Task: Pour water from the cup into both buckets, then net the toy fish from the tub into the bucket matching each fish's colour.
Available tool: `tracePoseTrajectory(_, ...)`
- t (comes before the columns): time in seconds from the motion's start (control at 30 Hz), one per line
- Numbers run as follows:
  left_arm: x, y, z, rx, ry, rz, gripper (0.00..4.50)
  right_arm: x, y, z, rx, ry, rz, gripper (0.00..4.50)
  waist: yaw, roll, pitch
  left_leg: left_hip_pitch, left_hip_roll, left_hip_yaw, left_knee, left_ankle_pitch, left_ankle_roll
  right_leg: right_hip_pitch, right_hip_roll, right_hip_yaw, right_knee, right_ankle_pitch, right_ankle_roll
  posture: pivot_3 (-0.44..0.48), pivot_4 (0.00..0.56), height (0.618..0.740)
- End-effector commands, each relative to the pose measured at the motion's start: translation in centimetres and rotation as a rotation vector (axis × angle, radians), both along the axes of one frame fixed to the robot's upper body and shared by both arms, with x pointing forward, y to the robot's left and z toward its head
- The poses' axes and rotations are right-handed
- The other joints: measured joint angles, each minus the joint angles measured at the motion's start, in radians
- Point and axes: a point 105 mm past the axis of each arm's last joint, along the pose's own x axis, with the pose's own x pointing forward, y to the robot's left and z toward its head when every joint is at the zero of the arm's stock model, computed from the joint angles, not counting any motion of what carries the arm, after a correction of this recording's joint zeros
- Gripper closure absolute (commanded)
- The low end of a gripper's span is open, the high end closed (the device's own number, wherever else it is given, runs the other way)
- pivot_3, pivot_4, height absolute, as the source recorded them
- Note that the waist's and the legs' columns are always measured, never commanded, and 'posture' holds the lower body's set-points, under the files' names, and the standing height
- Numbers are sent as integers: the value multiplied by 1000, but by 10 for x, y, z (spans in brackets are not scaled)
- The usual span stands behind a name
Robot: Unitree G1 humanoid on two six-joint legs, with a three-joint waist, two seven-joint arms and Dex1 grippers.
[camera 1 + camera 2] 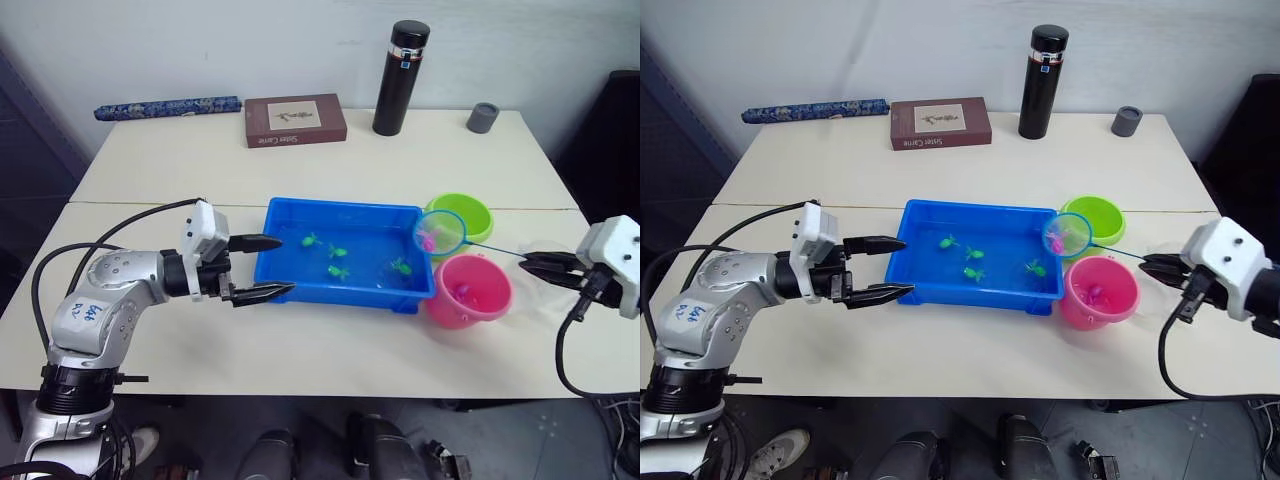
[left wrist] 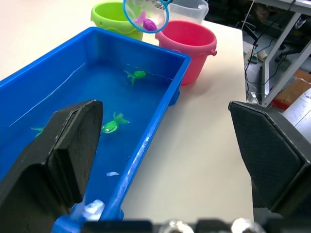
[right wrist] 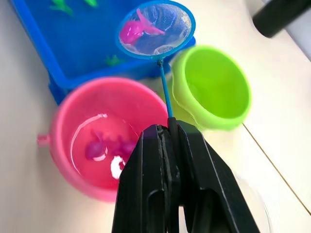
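Right now the net [image 3: 155, 30] has a light-blue round hoop with fine mesh and a thin blue handle, and a magenta-pink fish [image 3: 136, 29] lies in its mesh. The hoop hangs over the right end of the blue tub [image 1: 300, 275], just above and between the lime green bucket [image 1: 470, 213] and the pink bucket [image 1: 480, 305]. The right hand [image 3: 171, 133] is clamped tight on the far end of the handle, fingers pressed together around it, so the hoop sits well out ahead of the fingertips, toward the tub. That arm reaches in slanting down from the desk's right edge.

Water fills the tub, and four small green fish [image 1: 338, 270] lie in it. Inside the pink bucket, pink fish [image 3: 104, 147] rest in shallow water. Behind the buckets in the left wrist view stands the clear cup [image 2: 192, 8].

Across the tub, the left hand [image 1: 262, 268] hovers at the tub's left end, its two black fingers spread wide and holding nothing, one finger over the near rim. Its forearm lies level above the desk [image 1: 300, 340], pointing right.
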Motion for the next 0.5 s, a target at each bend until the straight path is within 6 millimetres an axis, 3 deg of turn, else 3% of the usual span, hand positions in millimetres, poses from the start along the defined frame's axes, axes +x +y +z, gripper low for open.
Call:
tracePoseTrajectory(0.03,-1,-7,9,-9,-35,-34,40,-8,-9,15,-67,-80,-22,4500,0,0,0,0,0,0,0,0,0,0,0,0,0,0,0,0,150,739)
tracePoseTrajectory(0.5,7,-6,11,2,-43,-38,40,-24,-39,6,-185,-146,-139,4500,-2,0,0,2,0,1,0,0,-1,0,0,2,0,0,0,0,150,739)
